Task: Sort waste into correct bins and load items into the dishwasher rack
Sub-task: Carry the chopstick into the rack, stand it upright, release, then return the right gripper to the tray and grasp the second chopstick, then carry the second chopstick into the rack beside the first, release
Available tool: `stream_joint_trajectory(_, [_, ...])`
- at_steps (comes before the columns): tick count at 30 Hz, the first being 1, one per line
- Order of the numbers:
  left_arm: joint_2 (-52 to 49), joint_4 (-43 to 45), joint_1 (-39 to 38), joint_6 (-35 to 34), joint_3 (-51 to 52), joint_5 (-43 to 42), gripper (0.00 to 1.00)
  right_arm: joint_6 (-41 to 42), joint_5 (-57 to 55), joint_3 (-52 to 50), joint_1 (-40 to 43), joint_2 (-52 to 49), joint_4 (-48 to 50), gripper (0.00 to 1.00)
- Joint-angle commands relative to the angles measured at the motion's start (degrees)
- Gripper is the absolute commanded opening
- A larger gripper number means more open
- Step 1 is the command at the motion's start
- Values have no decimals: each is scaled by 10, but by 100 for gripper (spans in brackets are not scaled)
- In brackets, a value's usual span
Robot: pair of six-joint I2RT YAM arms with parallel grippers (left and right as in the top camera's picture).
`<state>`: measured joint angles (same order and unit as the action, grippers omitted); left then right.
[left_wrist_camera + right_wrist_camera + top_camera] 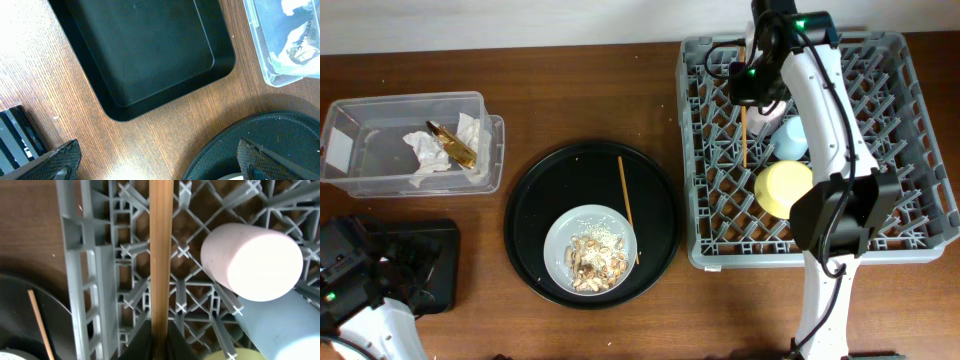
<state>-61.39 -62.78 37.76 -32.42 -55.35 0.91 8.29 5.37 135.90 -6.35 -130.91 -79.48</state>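
My right gripper [748, 92] is shut on a wooden chopstick [161, 255], held over the left part of the grey dishwasher rack [920, 240]. The rack holds a pink cup [252, 260], a light blue cup [791, 139] and a yellow bowl [782, 186]. The second chopstick [626, 205] lies on the round black tray [535, 200], beside the grey-white plate [560, 235] with beige food scraps [595, 262]. The clear box [380, 178] holds white napkins [425, 150] and a gold-brown wrapper [453, 143]. My left gripper [155, 162] is open and empty, high over the black rectangular tray [145, 50].
The clear box stands at the far left, the shallow black rectangular tray [435, 265] in front of it. The rack [82, 280] fills the right side up to the table's back edge. The round black tray lies between box and rack.
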Motion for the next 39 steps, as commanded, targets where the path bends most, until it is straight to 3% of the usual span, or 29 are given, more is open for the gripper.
stream_joint_trajectory(1, [2, 1, 2, -3, -1, 4, 99, -6, 9, -3, -4, 3, 11, 29])
stream_joint_trajectory(6, [2, 1, 2, -3, -1, 4, 99, -3, 85, -3, -42, 3, -8, 33])
stream_joint_trajectory(10, [2, 1, 2, -3, -1, 4, 99, 47, 90, -4, -173, 1, -23, 33])
stream_joint_trajectory(13, [2, 1, 2, -3, -1, 4, 99, 135, -58, -4, -266, -26, -10, 33])
stream_joint_trajectory(16, [2, 1, 2, -3, -1, 4, 99, 148, -59, -4, -313, -89, 30, 32])
stream_joint_trajectory(20, [2, 1, 2, -3, -1, 4, 99, 148, -58, -4, -315, -147, 27, 33])
stream_joint_trajectory(30, [2, 1, 2, -3, -1, 4, 99, 148, -56, -37, -315, -180, 28, 33])
stream_joint_trajectory(32, [2, 1, 2, -3, -1, 4, 99, 163, -56, -63, -315, -180, 34, 9])
stream_joint_trajectory(33, [2, 1, 2, -3, -1, 4, 99, 163, -56, -62, -315, -180, 34, 4])
stream_joint_trajectory(36, [2, 1, 2, -3, -1, 4, 99, 165, -56, 14, -311, -177, -18, 4])
stream_joint_trajectory(39, [2, 1, 2, -3, -1, 4, 99, 144, -57, 231, -257, -172, -120, 4])
